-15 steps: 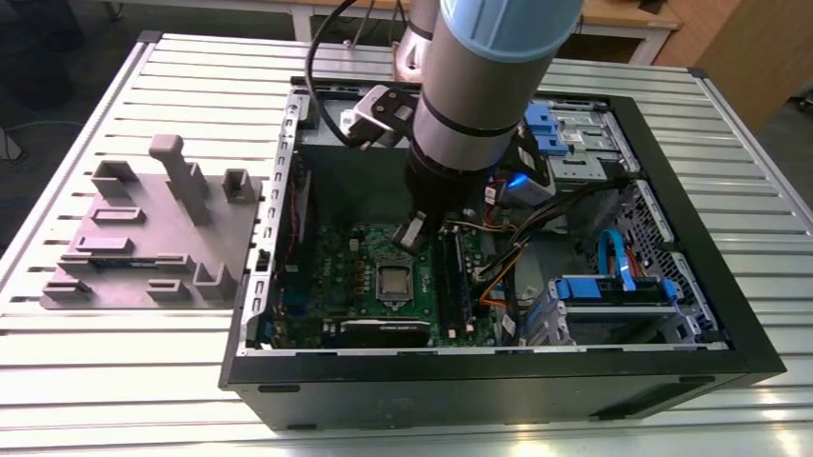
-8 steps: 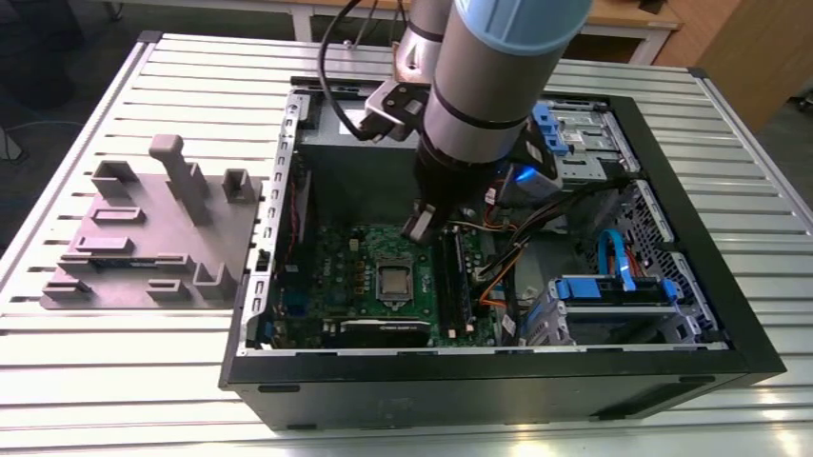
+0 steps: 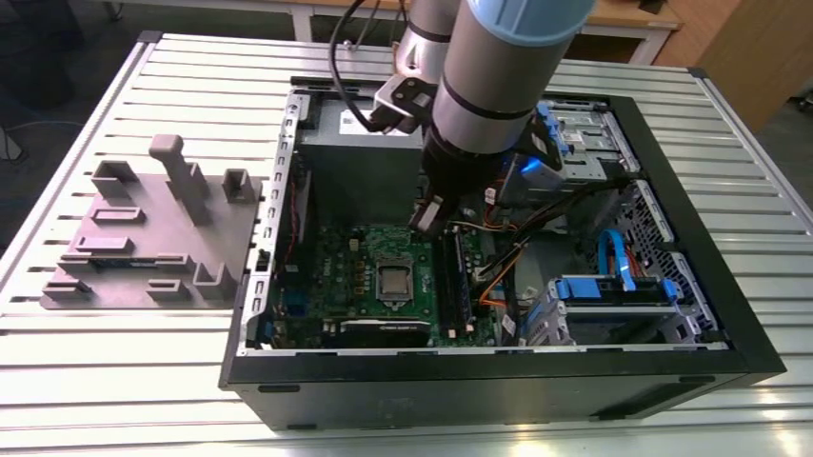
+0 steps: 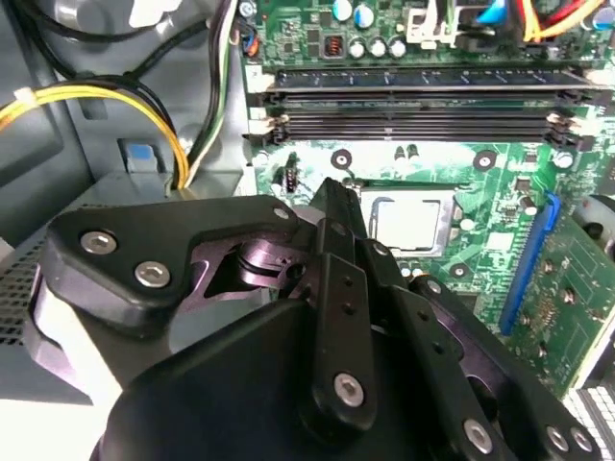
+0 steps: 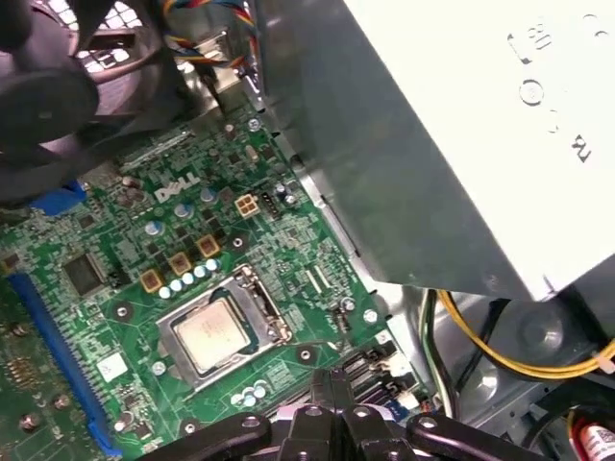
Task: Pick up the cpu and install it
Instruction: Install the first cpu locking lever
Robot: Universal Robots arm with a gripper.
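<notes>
In the exterior view my arm reaches down into the open computer case [image 3: 508, 386], which lies on its side on the slatted table [image 3: 128, 381]. My pincer [image 3: 427, 217] hangs over the green motherboard [image 3: 337, 267]. The cpu [image 3: 394, 283] lies flat in its socket on that board, near my pincer but apart from it. A grey fixture [image 3: 140, 238] stands on the table at the exterior view's left of the case. In the second wrist view my fingers [image 4: 332, 240] are pressed together with nothing between them. The cpu's silver top shows just past their tips, seated inside the socket's metal frame [image 4: 452, 223]. Beyond it run the long black memory sticks [image 4: 413, 123], and yellow wires [image 4: 96, 96] curve along the case wall. In the first wrist view the cpu rests square in the socket. My closed, empty pincer stops short of it, beside the grey power supply [image 5: 461, 144] and across the board from a dark fan [image 5: 58, 86].
</notes>
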